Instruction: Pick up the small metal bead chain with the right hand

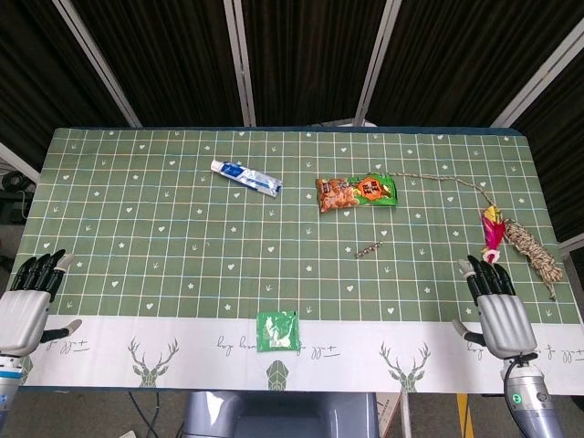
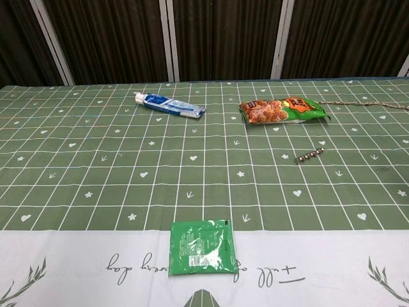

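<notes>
The small metal bead chain (image 1: 370, 247) lies as a short slanted line on the green checked cloth, right of centre; the chest view shows the bead chain (image 2: 310, 154) too. My right hand (image 1: 494, 308) hovers over the table's near right edge, fingers apart and holding nothing, well to the right of and nearer than the chain. At the near left edge my left hand (image 1: 27, 299) also holds nothing, its fingers extended. Neither hand appears in the chest view.
A toothpaste tube (image 1: 245, 177) lies at the back left. A snack bag (image 1: 357, 192) sits just beyond the chain. A braided rope (image 1: 534, 249) with a red and yellow tassel (image 1: 493, 233) lies right of it. A green sachet (image 1: 277, 330) is at the front centre.
</notes>
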Controlling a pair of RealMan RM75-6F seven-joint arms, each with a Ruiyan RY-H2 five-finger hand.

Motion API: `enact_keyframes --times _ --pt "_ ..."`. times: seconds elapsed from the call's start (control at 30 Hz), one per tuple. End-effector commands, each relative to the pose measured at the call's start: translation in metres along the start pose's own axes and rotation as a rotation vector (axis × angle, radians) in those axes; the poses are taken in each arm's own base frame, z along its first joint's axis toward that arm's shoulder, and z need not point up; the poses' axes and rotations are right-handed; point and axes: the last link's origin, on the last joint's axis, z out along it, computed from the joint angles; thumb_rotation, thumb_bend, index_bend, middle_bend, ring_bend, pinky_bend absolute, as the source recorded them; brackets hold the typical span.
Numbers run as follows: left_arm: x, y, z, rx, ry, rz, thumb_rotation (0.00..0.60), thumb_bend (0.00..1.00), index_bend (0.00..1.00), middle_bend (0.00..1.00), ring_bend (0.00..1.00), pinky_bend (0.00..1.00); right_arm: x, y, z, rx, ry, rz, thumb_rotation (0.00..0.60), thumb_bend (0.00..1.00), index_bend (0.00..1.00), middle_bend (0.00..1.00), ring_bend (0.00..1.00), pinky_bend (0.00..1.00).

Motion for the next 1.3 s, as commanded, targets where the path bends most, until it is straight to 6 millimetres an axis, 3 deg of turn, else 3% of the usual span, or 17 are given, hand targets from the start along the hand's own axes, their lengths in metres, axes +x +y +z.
enact_keyframes --times 0.03,0.17,0.4,0.63,0.77,1.3 --pt "0.0 0.0 0.0 0.0 0.0 0.0 0.6 0.05 0.0 0.0 0.0 0.0 0.0 -0.001 0.002 0.005 0.003 0.002 0.6 0.14 0.0 0.0 0.0 0.0" --pt "0.0 0.0 0.0 0.002 0.001 -0.001 0.6 0.05 0.0 0.0 0.0 0.0 0.002 -0.006 0.013 0.026 0.01 0.02 0.6 0.14 0.03 0.0 0.0 0.0" --pt "-0.001 0.0 0.002 0.003 -0.005 -0.005 0.6 0.05 0.0 0.0 0.0 0.0 0.004 -0.02 0.053 0.073 0.047 0.018 0.6 0.14 0.27 0.03 0.0 0.0" --pt "-0.001 0.0 0.002 0.002 -0.01 -0.015 0.6 0.05 0.0 0.0 0.0 0.0 -0.01 -0.042 0.12 0.114 0.043 0.027 0.6 0.15 0.4 0.11 0.0 0.0" --pt "-0.001 0.0 0.002 0.001 -0.017 -0.02 0.6 0.05 0.0 0.0 0.0 0.0 -0.023 -0.048 0.144 0.12 0.024 0.011 0.6 0.16 0.42 0.13 0.0 0.0" --pt "-0.002 0.0 0.004 0.007 -0.039 -0.039 0.6 0.05 0.0 0.0 0.0 0.0 -0.068 -0.066 0.198 0.116 -0.057 -0.008 0.6 0.16 0.46 0.13 0.0 0.0"
